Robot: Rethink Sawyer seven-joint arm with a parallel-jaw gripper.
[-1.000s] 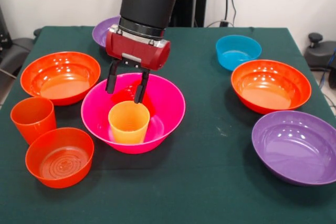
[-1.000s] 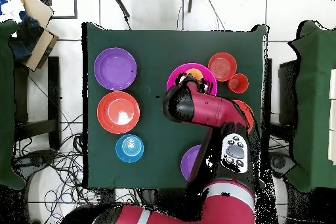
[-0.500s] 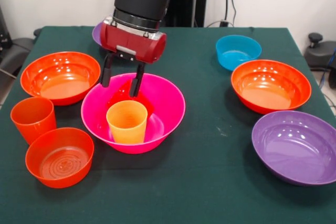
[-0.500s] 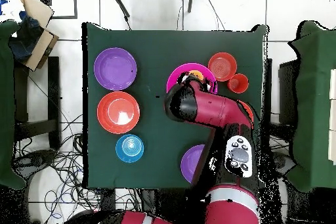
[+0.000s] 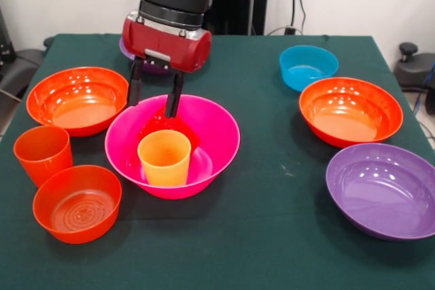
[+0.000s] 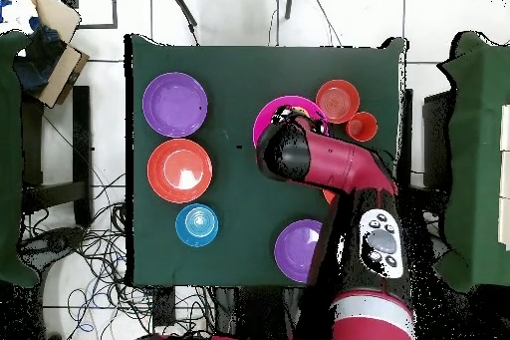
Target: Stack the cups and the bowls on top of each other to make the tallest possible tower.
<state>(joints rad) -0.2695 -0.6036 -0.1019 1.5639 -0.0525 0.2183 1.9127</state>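
Orange cup [image 5: 164,157] upright inside pink bowl [image 5: 217,134]

Front view was evenly lit from above, bright, no harsh shadows. Soft shadows sat under the bowls on the tabletop [image 5: 272,236]. Specular glare showed on the purple bowl [image 5: 384,188] and the pink bowl [image 5: 217,140]. Slightly soft focus throughout; overhead view was flat-lit.

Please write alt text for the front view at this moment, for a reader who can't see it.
An open gripper hangs empty above the far rim of a big pink bowl, which holds an upright orange cup. On the green table around it stand two wide orange bowls, a small orange bowl, a red cup, a blue bowl and two purple bowls.
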